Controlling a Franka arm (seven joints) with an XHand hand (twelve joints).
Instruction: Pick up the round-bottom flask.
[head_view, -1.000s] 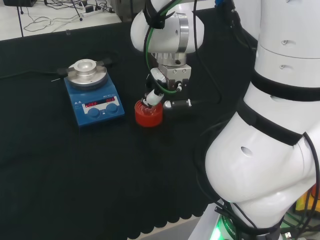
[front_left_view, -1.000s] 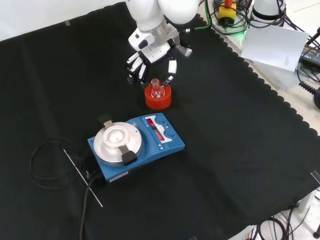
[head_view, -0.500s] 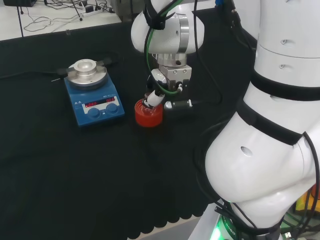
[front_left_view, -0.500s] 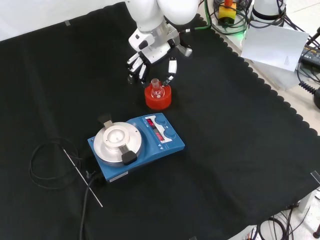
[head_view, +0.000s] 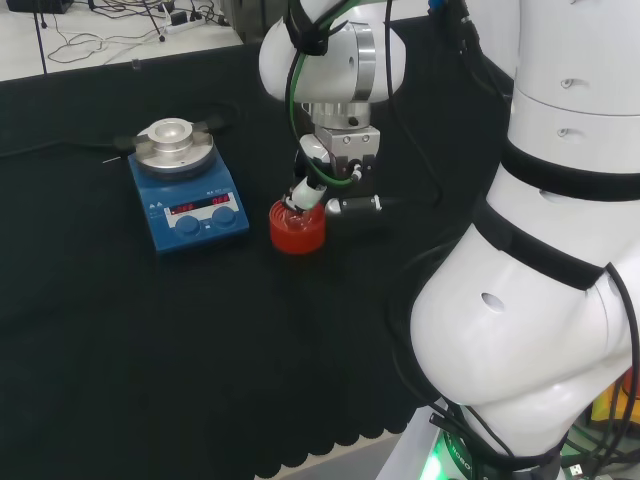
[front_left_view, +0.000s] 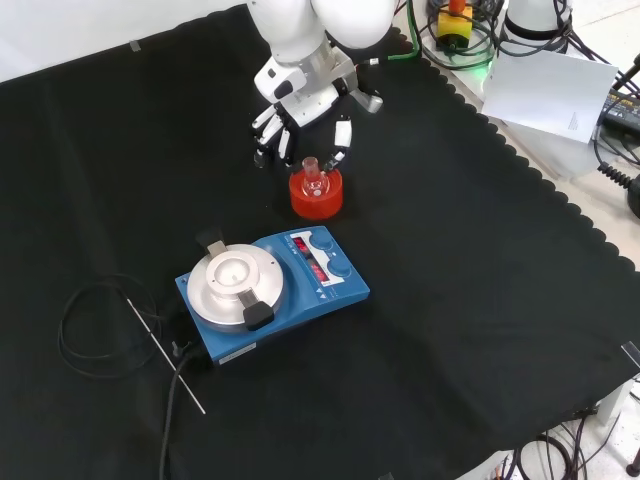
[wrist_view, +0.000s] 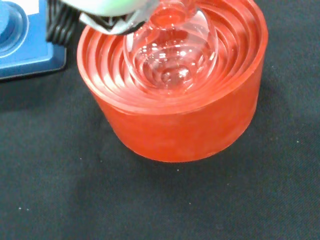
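The surface (front_left_view: 480, 300) is a bench under black cloth with a scalloped hem along its near edge in the head view. In the front view, going left to right with the blue hotplate stirrer (front_left_view: 272, 291) as landmark: to its left a coiled black cable (front_left_view: 85, 330) lies on the cloth, and a thin rod (front_left_view: 165, 355) lies slanted just beside the stirrer's left corner; the stirrer itself carries a round silver plate (front_left_view: 236, 284) on top. Just beyond the stirrer's far right corner stands the red ribbed stand (front_left_view: 316, 194), near the stirrer but apart from it. Off the cloth, well to the stirrer's right and beyond, a sheet of white paper (front_left_view: 548, 92) and loose cables lie on a pale bench top. The round-bottom flask (front_left_view: 314, 180) sits in the stand, clear glass, its bulb nested in the ribbed hollow and its neck pointing straight up, so the long axis is upright. In the wrist view the flask's bulb (wrist_view: 172, 52) rests in the stand's (wrist_view: 175, 115) stepped rings. The robot hand (front_left_view: 305, 105) hangs just above and beyond the stand, on the side away from the stirrer, its fingers (front_left_view: 341, 133) spread and reaching down on either side of the flask's neck; they are apart, and I cannot tell whether any touches the glass.
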